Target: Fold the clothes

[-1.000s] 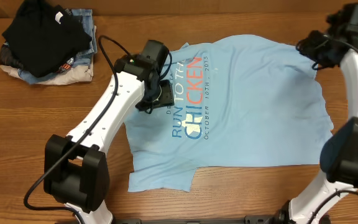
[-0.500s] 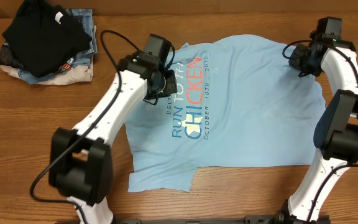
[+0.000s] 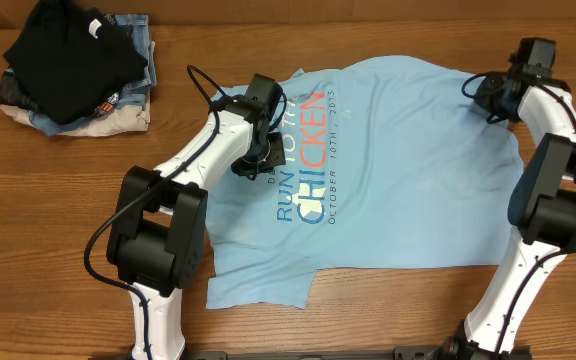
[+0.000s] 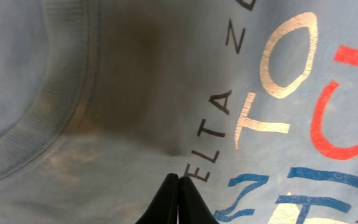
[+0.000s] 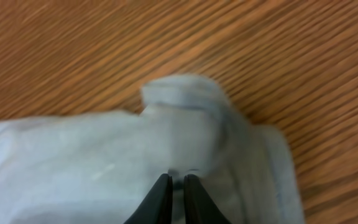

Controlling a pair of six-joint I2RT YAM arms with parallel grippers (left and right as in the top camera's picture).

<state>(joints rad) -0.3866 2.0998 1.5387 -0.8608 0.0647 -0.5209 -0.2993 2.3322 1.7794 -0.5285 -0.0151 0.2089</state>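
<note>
Two closed grips are at the light sky-blue printed T-shirt (image 3: 408, 170): empty left fingers (image 4: 179, 182) beside ribbed collar (image 4: 42, 124), right fingers (image 5: 176, 180) on hem corner (image 5: 185, 93); best lifted evenly.

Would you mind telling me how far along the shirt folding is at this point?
Done: T-shirt spread out, print up. In hand: right hand pinches a hem corner; left hand is closed on nothing, above fabric by the collar. Left: every fold.
</note>
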